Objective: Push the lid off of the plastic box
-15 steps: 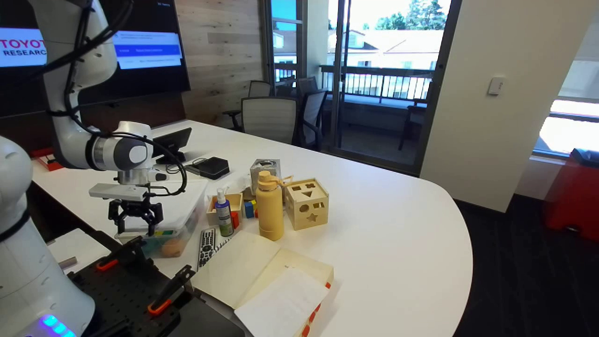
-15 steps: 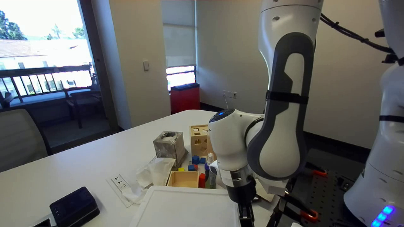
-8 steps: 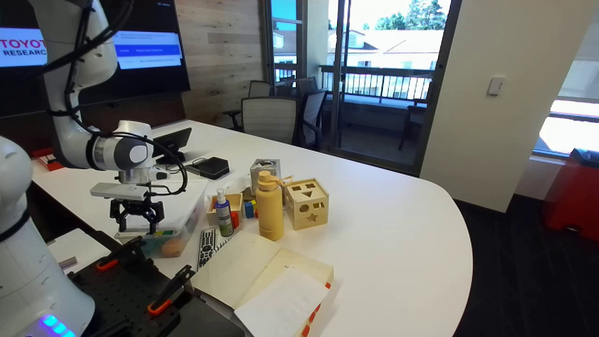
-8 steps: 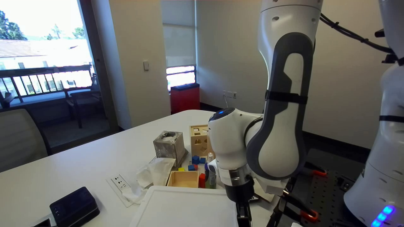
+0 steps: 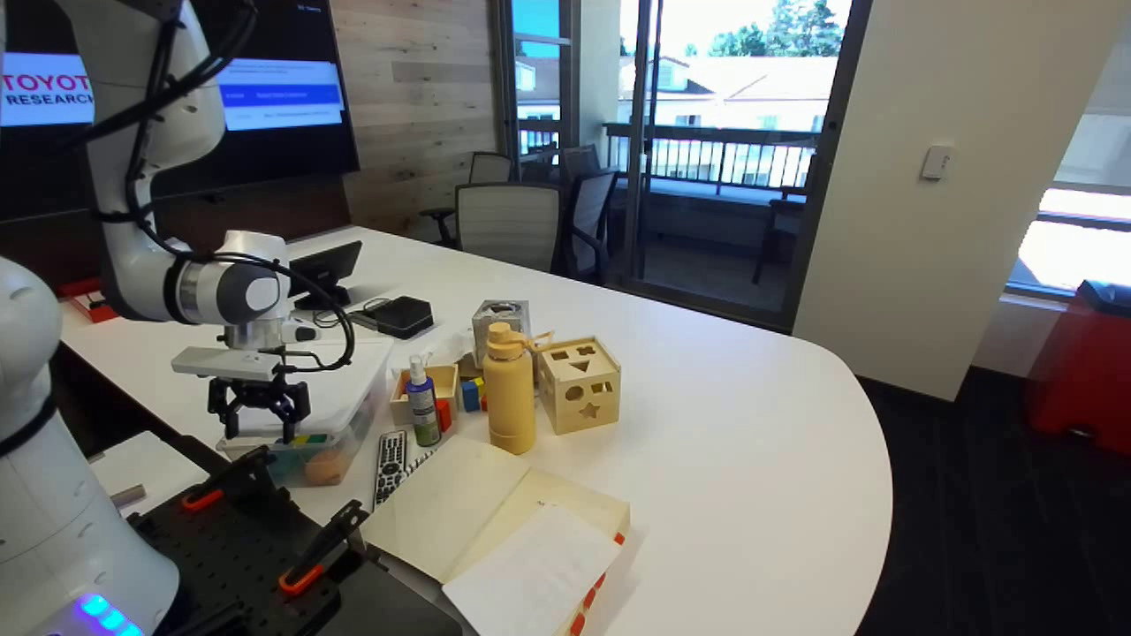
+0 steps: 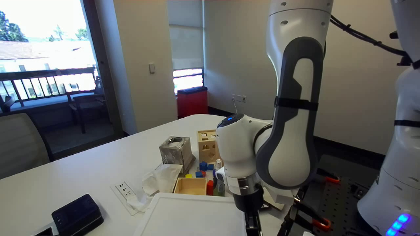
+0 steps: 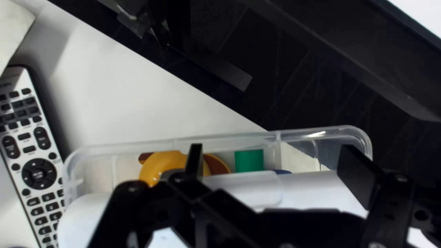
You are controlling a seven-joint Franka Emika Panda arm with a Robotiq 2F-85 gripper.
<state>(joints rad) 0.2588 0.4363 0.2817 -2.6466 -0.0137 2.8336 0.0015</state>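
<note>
- Lid [image 6: 193,216] lies flat beneath my gripper [image 5: 260,431] and stretches behind it in an exterior view, covering most of the plastic box [image 7: 220,139]; on the wrist camera I see a strip of the box uncovered along one side, right where the gripper is.
- I have the gripper released: its fingers [image 7: 356,179] stand well apart over the lid's edge and the uncovered strip. Whether they touch the lid, I cannot tell.
- Between the fingers, on the wrist camera, I can make out a green item [image 7: 248,160] inside the box; an orange-yellow item [image 7: 151,168], also inside, is partly hidden by one finger.
- Just beside the box, to the gripper's right in an exterior view, a remote [image 5: 390,464] lies on the table [image 5: 707,397].
- A little farther right of the gripper, a spray bottle [image 5: 424,411] stands upright in front of an open wooden tray [image 6: 191,186], with a red block [image 6: 210,187] next to it.
- Farther out the same way, I see a yellow bottle [image 5: 511,397] standing upright, just beside the wooden cube [image 5: 579,389] with cut-out holes.
- Past the tray from the gripper, a tissue box [image 6: 177,152] shows in both exterior views.
- Behind the gripper and to its right in an exterior view, a black device [image 5: 402,316] rests on the table, near a dark tablet-like screen [image 5: 329,265].
</note>
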